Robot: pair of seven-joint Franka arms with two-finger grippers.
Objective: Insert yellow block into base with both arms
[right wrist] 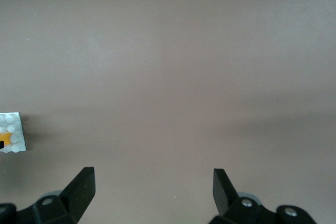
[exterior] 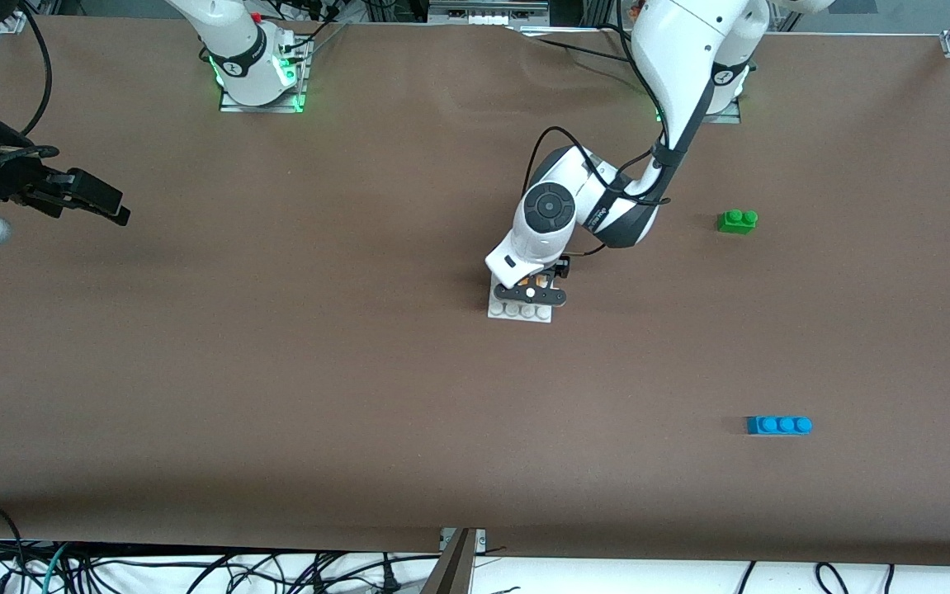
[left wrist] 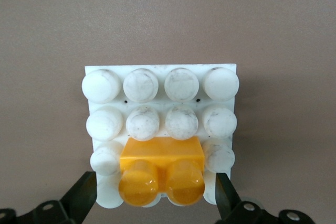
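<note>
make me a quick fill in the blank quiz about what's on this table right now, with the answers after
1. The yellow block sits on the white ____.
2. The left gripper is over the base with its fingers ____.
3. The brick with three studs is ____.
4. The right gripper waits over bare table, and its fingers hold ____.

Answers: base; open; blue; nothing

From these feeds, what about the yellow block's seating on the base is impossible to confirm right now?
- Front view: the left gripper and its wrist cover the yellow block and most of the base.
- Left wrist view: it looks straight down on the yellow block, so how far it is pressed in is unreadable; the block hides part of the base's near row.
- Right wrist view: the base is too small.
</note>
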